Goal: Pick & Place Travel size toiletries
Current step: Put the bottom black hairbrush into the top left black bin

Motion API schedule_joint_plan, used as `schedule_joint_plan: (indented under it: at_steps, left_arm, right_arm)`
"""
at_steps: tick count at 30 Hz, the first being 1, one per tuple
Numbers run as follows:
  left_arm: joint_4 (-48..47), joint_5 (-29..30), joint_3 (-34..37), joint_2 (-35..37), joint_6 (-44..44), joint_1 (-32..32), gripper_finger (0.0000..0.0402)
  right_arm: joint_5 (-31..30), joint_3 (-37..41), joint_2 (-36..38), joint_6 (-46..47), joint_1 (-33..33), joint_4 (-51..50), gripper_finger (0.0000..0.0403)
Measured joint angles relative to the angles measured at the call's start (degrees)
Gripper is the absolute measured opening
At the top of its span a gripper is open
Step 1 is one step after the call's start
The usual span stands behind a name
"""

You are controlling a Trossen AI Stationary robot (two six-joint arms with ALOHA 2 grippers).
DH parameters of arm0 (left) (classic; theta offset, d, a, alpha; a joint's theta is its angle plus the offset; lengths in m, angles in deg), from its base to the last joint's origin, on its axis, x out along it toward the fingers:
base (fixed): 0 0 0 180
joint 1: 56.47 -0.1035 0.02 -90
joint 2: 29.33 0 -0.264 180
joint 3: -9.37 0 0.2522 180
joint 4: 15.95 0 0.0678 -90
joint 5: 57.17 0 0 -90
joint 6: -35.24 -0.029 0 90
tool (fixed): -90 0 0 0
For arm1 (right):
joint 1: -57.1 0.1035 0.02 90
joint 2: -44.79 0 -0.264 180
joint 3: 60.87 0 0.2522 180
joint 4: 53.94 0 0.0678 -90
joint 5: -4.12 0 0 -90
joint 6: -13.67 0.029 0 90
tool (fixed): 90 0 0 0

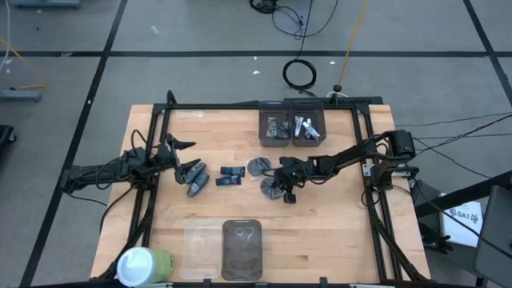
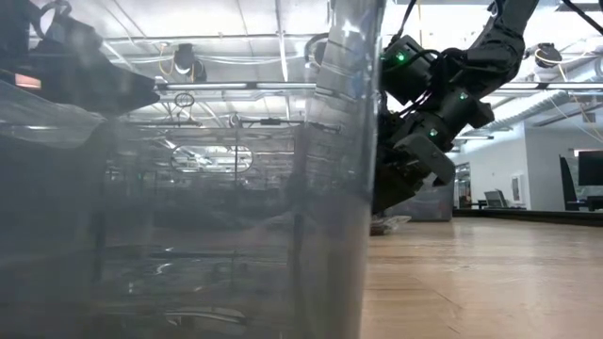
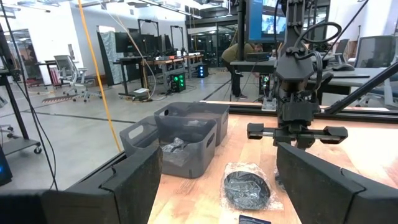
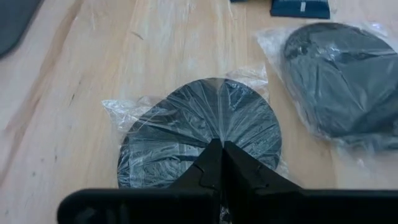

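Observation:
Travel size toiletries lie mid-table. Two dark blue packs [image 1: 230, 175] and grey bottles [image 1: 195, 179] lie flat on the wood. Two dark grey round flat packets in clear wrap lie flat beside them: one [image 1: 258, 166] farther off, one [image 4: 199, 130] under my right gripper. My right gripper [image 4: 221, 146] slants down from the table's right and is shut on this nearer packet. My left gripper [image 1: 180, 156] waits open at the table's left, level, above the bottles, touching nothing. My right gripper has its shut fingertips [image 4: 214, 155] on the top face of the round packet, about its middle [image 4: 219, 134]. Creases in the clear wrap run together at the fingertips, so the wrap looks pinched there. The fingers slant down from the table's right. The packet lies on the table.
Two dark bins [image 1: 291, 126] with some items inside stand at the far edge. Two see-through bins [image 1: 224, 250] sit at the near edge; one fills the low view's left. A white-and-green cylinder [image 1: 144, 264] lies at the near left corner.

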Motion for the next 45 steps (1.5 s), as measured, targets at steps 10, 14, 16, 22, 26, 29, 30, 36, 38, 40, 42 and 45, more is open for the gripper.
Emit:
schedule_joint_plan:
  at_steps: [10, 14, 16, 22, 26, 29, 30, 36, 38, 40, 42, 45]
  left_arm:
    - [-0.02, -0.01, 0.0, 0.0, 0.0, 0.01, 0.031]
    - [-0.02, 0.0, 0.0, 0.0, 0.0, 0.02, 0.031]
    - [-0.02, 0.0, 0.0, 0.0, 0.01, 0.01, 0.031]
    - [0.0, -0.03, 0.0, 0.0, 0.0, 0.01, 0.031]
    - [0.03, 0.0, 0.0, 0.0, 0.0, 0.02, 0.031]
    - [0.0, -0.01, 0.0, 0.0, 0.0, 0.01, 0.031]
    - [0.01, -0.02, 0.0, 0.0, 0.0, 0.0, 0.031]
    - [-0.02, -0.02, 0.0, 0.0, 0.0, 0.0, 0.031]
    - [0.0, -0.02, 0.0, 0.0, 0.02, 0.0, 0.031]
    - [-0.02, -0.02, 0.0, 0.0, 0.0, 0.0, 0.031]
    - [-0.01, -0.02, 0.0, 0.0, 0.0, 0.01, 0.031]
    - [-0.02, 0.0, 0.0, 0.0, 0.0, 0.0, 0.031]
  right_arm:
    - [-0.32, 0.06, 8.45, -1.11, -0.02, -6.85, 0.0]
    - [-0.25, 1.54, 12.07, -1.09, -0.04, -7.6, 0.0]
    - [-0.24, 2.86, 14.42, -1.09, -0.05, -7.7, 0.0]
    - [-0.21, 6.52, 19.89, 0.12, -0.15, -7.45, 0.0]
    - [-0.35, 9.62, 23.95, 1.01, -0.15, -7.62, 0.0]
    - [-0.35, 11.94, 27.08, 1.89, -0.15, -7.44, 0.0]
    - [-0.36, 12.65, 28.0, 2.04, -0.15, -7.28, 0.0]
    - [-0.19, 18.03, 33.11, 3.48, -0.15, -3.54, 0.0]
    - [-0.17, 20.0, 34.55, 3.74, -0.15, -2.13, 0.0]
    - [-0.17, 21.84, 35.92, 3.93, -0.15, -0.66, 0.0]
    - [-0.17, 23.55, 37.21, 3.93, -0.15, 1.38, 0.0]
    - [-0.17, 26.08, 39.08, 4.43, -0.15, 3.93, 0.0]
